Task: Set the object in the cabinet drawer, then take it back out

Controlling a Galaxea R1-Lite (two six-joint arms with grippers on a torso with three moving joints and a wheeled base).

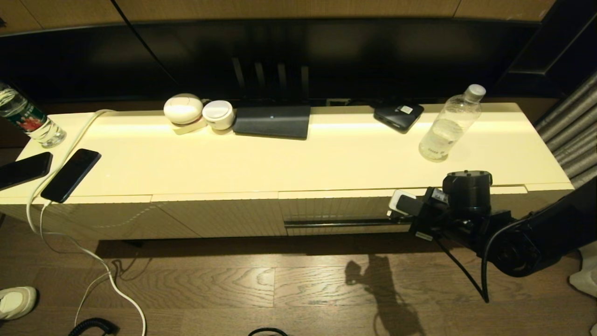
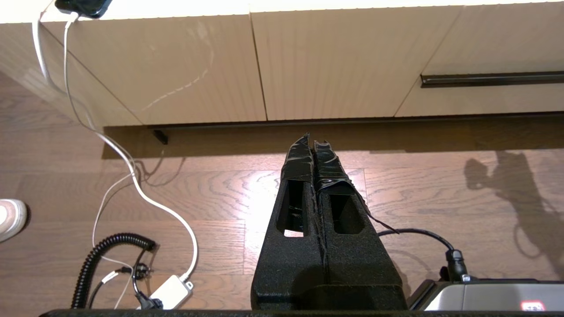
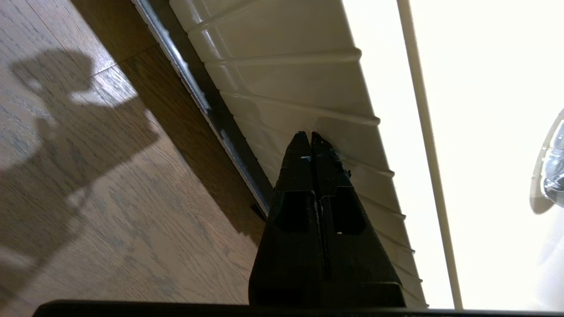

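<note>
The clear bottle (image 1: 450,126) with a white cap stands upright on the cabinet top at the right; its edge (image 3: 553,171) also shows in the right wrist view. Below it the drawer (image 1: 336,207) is closed, its ribbed front (image 3: 286,88) above the dark handle slot (image 1: 336,224). My right arm (image 1: 466,205) hangs in front of the drawer's right end. The right gripper (image 3: 307,137) is shut and empty, tips right at the ribbed front just above the slot (image 3: 207,105). My left gripper (image 2: 312,141) is shut and empty, high over the floor before the left panels.
On the cabinet top are a labelled bottle (image 1: 28,119), two phones (image 1: 70,175) with a white cable (image 1: 35,219), two white round items (image 1: 183,108), a dark flat box (image 1: 273,121) and a black device (image 1: 398,115). A curtain (image 1: 573,135) hangs at the right.
</note>
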